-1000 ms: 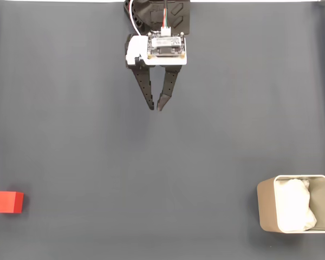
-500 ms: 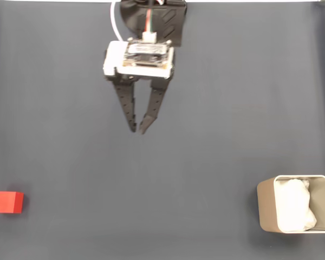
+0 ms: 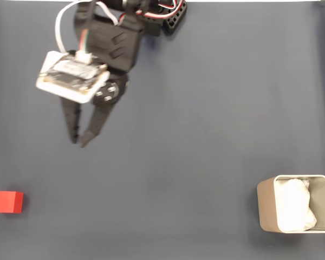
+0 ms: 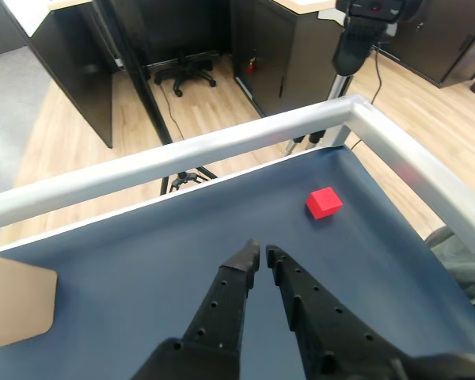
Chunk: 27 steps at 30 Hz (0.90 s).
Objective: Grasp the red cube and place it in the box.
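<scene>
So the box (image 3: 266,208) sits well off to the lower right of my gripper (image 3: 78,143) in the fixed view, near the bottom right corner of the dark mat (image 3: 206,124), and it's got some crumpled white lining (image 3: 296,206) stuffed inside, nothing else in there that I can see. From my wrist view just a beige corner of the box (image 4: 16,305) pokes in at the left edge, off to the left of my fingertips. The cube (image 3: 7,202) is down at the lower left in the fixed view, well apart from my gripper, sitting flat on the mat with its edges about square to the frame. It's a cube, so no real long axis. In the wrist view the cube (image 4: 324,202) is ahead and to the right of my gripper (image 4: 260,255), close to the metal rail (image 4: 222,142) at the table's corner, turned a bit so one corner points roughly back at me. My jaws are almost closed, tips nearly touching with only a sliver of gap, and there's nothing between them.
</scene>
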Each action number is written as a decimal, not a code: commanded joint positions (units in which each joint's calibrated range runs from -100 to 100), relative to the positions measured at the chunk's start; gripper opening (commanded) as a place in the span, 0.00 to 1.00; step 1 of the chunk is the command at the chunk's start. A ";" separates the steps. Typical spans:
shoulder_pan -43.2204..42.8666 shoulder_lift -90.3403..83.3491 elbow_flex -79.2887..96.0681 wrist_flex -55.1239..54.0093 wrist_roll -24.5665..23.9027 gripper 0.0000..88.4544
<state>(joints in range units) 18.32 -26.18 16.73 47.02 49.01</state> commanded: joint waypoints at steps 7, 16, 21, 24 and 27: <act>6.25 9.55 -12.89 0.11 0.44 0.00; 10.09 18.64 -21.38 0.44 0.34 0.02; 11.36 24.19 -28.04 3.64 0.39 0.04; 11.93 27.14 -31.14 3.72 0.44 0.04; 12.29 30.00 -33.52 3.72 0.68 0.05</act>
<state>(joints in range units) 29.97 3.17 -12.03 50.60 49.16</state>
